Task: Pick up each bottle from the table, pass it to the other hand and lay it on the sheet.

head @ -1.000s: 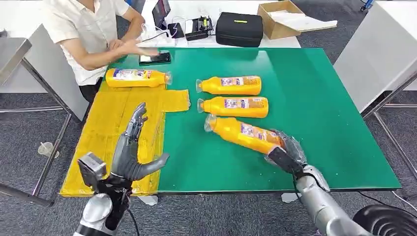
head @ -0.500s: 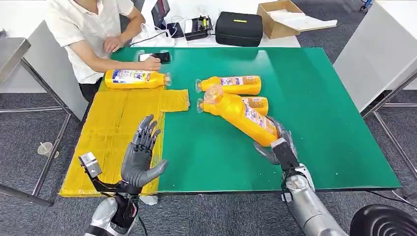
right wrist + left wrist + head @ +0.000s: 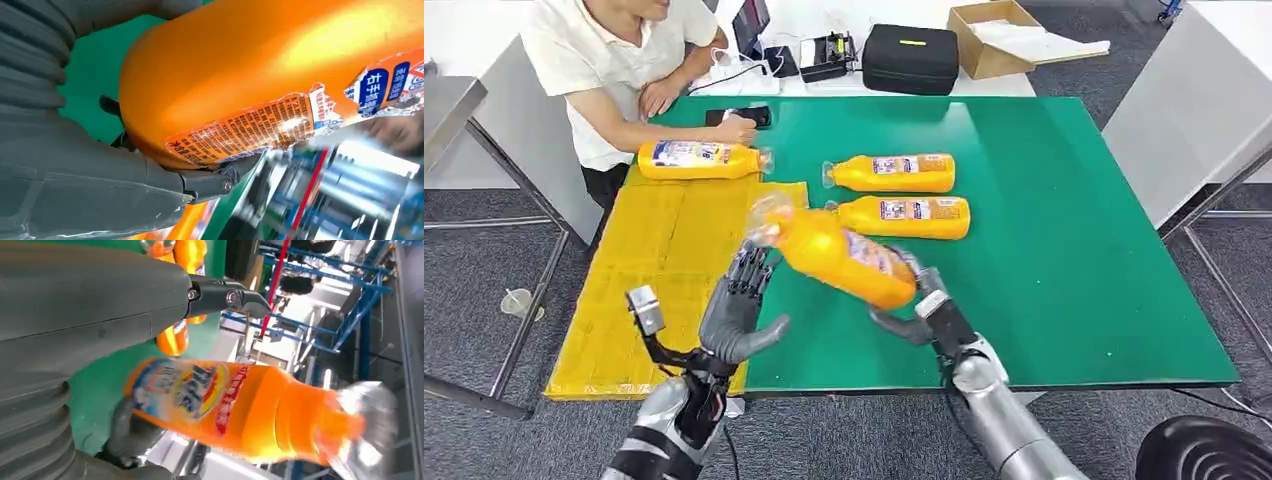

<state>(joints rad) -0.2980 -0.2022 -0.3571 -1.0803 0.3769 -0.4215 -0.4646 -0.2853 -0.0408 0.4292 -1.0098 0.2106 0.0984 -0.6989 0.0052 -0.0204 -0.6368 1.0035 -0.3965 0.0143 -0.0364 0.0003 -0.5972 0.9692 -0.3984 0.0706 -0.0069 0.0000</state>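
Since half a second ago we have swung the orange bottle [image 3: 844, 256] leftward, gripped at its base in our right robot hand [image 3: 916, 305] and raised above the green table [image 3: 1064, 220], its cap beside our empty, spread left robot hand [image 3: 736, 315] near the yellow sheet [image 3: 654, 260].

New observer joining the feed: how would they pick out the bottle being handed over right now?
Start at the green table; above its near edge the right hand holds an orange bottle in the air, cap toward the open left hand. It alone is lifted and tilted; the other three lie flat.
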